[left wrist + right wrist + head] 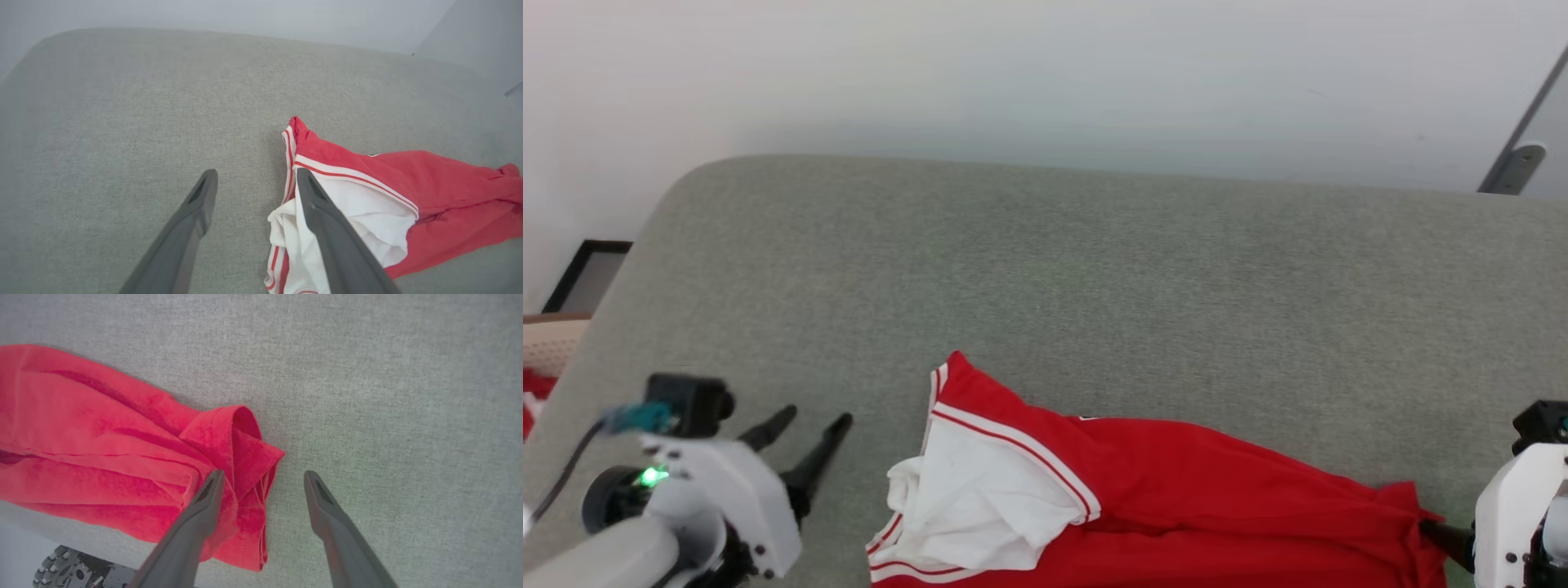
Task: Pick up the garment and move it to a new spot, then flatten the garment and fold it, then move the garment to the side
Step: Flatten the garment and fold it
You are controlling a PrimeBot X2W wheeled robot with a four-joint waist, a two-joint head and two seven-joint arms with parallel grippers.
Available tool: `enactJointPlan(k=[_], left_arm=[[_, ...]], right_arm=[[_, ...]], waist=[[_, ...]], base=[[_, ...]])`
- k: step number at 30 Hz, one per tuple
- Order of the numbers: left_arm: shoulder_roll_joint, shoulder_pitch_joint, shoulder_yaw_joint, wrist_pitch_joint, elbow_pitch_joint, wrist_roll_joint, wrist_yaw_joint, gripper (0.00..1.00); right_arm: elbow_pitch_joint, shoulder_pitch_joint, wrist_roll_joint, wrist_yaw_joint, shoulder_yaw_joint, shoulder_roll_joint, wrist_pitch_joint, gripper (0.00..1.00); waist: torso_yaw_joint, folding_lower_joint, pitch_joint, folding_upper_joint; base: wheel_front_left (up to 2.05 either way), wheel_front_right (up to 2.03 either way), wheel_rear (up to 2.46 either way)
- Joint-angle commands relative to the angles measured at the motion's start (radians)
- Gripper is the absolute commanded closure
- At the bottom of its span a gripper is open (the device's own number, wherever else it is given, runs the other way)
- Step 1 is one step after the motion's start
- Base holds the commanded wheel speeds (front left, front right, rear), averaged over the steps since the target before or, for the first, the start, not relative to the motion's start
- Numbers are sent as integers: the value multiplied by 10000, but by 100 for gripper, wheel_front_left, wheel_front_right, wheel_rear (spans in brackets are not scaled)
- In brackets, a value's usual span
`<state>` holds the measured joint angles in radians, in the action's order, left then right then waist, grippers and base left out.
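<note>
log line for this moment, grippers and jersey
left gripper: open by white sleeve | right gripper: open by red hem | garment: bunched on grey cushion, not held

A grey-green upholstered surface [1094, 269], its corner rounded at ten o'clock, carries the garment [1176, 490]. The garment lies bunched near the six o'clock edge, white-sleeved end toward seven o'clock, red body trailing toward four o'clock.

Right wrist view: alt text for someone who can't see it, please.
A crumpled red garment lies on a grey fabric surface, its folded corner by the open right gripper. One finger overlaps the cloth; the other is over bare surface.
</note>
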<state>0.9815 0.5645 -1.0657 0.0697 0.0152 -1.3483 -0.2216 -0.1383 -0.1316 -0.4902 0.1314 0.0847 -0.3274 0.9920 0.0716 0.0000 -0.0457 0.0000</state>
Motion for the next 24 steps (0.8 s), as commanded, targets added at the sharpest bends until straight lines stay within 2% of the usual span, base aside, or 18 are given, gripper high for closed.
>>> enactJointPlan(k=[1, 4, 8, 15, 16, 17, 18, 24], left_arm=[[43, -290, 166, 606, 52, 140, -104, 0], [-11, -811, 470, 1606, 242, 261, -185, 0], [-277, -1420, 1351, 1948, 596, 601, -267, 0], [-1670, -3086, 4779, 1938, 1002, 2703, 22, 0], [-1670, -3086, 4779, 1938, 1002, 2703, 22, 0], [-1907, -3381, 5235, 1938, 1011, 2948, 115, 0], [-2124, -3661, 5660, 1939, 1004, 3213, 216, 0], [-3228, -4848, 7567, 1939, 990, 4433, 984, 0]], right_arm=[[-146, 89, 69, -17, 141, 158, 26, 0], [-559, 98, 180, -17, 289, 298, 59, 0], [-1184, -75, 283, -17, 401, 423, -143, 0], [-2443, -367, 233, -15, -27, 617, -522, 0], [-2443, -367, 233, -15, -27, 617, -522, 0], [-2562, -417, 169, -14, -186, 639, -592, 64], [-2674, -483, 90, -7, -242, 660, -667, 100], [-2948, -795, -292, -12, -448, 406, -854, 100]], waist=[[150, 0, -6, 0], [337, 0, -26, 0], [617, 0, -75, 0], [943, 0, -139, 0], [943, 0, -139, 0], [960, 0, -144, 0], [980, 0, -150, 0], [990, 0, -195, 0]], base=[[0, 0, 0], [0, 0, 0], [0, 0, 0], [0, 0, 0], [0, 0, 0], [0, 0, 0], [0, 0, 0], [0, 0, 0]])
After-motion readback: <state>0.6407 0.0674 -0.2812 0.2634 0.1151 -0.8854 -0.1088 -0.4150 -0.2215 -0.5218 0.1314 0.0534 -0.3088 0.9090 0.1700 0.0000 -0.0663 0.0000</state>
